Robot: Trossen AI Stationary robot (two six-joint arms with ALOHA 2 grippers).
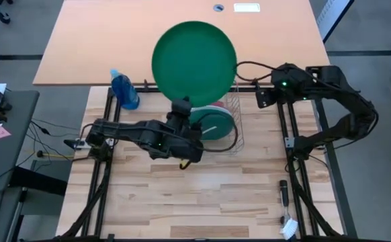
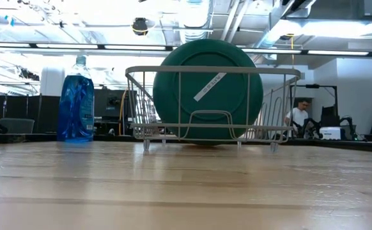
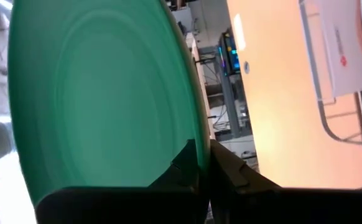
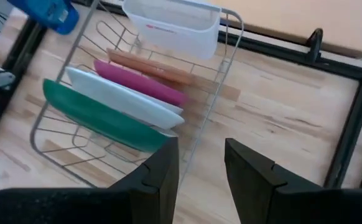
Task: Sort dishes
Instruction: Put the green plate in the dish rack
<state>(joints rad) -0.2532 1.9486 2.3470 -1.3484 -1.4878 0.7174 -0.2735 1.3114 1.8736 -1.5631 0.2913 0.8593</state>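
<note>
Four racked plates [image 4: 122, 93]; fifth, green plate [image 1: 193, 64], in left fingers [image 3: 203, 163].

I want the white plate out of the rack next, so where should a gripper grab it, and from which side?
Pinch the white plate by its top rim, coming down from above. It stands on edge in the wire rack between the racked green plate and the pink plate, so only that upper edge looks free. The right gripper is open.
</note>
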